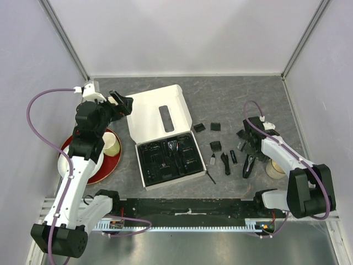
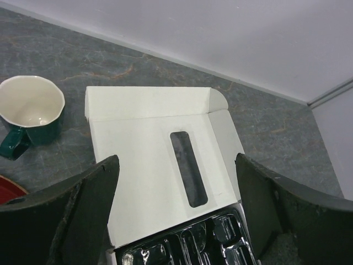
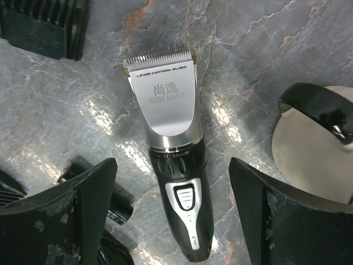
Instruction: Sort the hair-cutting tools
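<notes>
Right wrist: clipper [image 3: 176, 182] lies centred beneath right claw [image 3: 171, 165] (untouched).

Comb guard [image 3: 44, 25] cut by top edge, mug [image 3: 309, 160] by right edge (right wrist view); tray [image 2: 187, 248] cut at bottom (left wrist view).

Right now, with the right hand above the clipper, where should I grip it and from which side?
Probably the clipper's black-and-silver body around the switch, coming straight down. It lies flat, switch up, lengthwise between the fingers of the open right hand.
</notes>
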Controlling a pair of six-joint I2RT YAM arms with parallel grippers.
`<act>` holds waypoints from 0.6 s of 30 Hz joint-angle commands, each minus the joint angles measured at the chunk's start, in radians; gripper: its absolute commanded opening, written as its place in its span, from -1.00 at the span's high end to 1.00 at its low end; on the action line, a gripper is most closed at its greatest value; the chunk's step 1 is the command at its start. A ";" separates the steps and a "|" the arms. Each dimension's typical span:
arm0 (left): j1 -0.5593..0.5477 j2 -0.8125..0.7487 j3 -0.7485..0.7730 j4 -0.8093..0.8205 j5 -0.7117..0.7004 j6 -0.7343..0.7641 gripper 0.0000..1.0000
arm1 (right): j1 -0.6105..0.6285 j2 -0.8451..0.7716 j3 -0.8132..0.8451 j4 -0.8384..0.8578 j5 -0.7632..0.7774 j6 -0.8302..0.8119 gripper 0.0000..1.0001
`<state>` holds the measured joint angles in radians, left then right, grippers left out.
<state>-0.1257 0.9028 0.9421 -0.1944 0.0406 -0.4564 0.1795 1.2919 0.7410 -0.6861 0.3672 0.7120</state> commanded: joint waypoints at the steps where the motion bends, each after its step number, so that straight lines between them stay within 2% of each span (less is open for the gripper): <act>1: 0.005 -0.015 -0.008 -0.016 -0.090 -0.004 -0.84 | 0.002 0.035 -0.031 0.060 0.001 0.032 -0.81; 4: 0.006 -0.016 -0.011 -0.014 -0.091 -0.010 -0.83 | 0.002 0.049 -0.045 0.077 -0.013 0.035 -0.75; 6: 0.006 -0.015 -0.015 -0.014 -0.093 -0.013 -0.83 | 0.002 0.050 -0.049 0.083 -0.025 0.037 -0.61; 15: 0.011 -0.018 -0.022 -0.013 -0.100 -0.022 -0.83 | 0.002 0.075 -0.061 0.103 -0.042 0.037 -0.32; 16: 0.011 -0.018 -0.022 -0.011 -0.099 -0.024 -0.83 | 0.002 0.072 -0.060 0.106 -0.051 0.034 -0.25; 17: 0.012 -0.018 -0.022 -0.014 -0.099 -0.024 -0.83 | 0.002 0.073 -0.058 0.109 -0.051 0.032 0.02; 18: 0.012 -0.018 -0.022 -0.014 -0.099 -0.024 -0.83 | 0.002 0.070 -0.057 0.109 -0.051 0.024 0.14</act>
<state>-0.1234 0.9009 0.9253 -0.2276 -0.0353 -0.4568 0.1791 1.3624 0.6899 -0.6125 0.3321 0.7280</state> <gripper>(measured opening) 0.917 0.569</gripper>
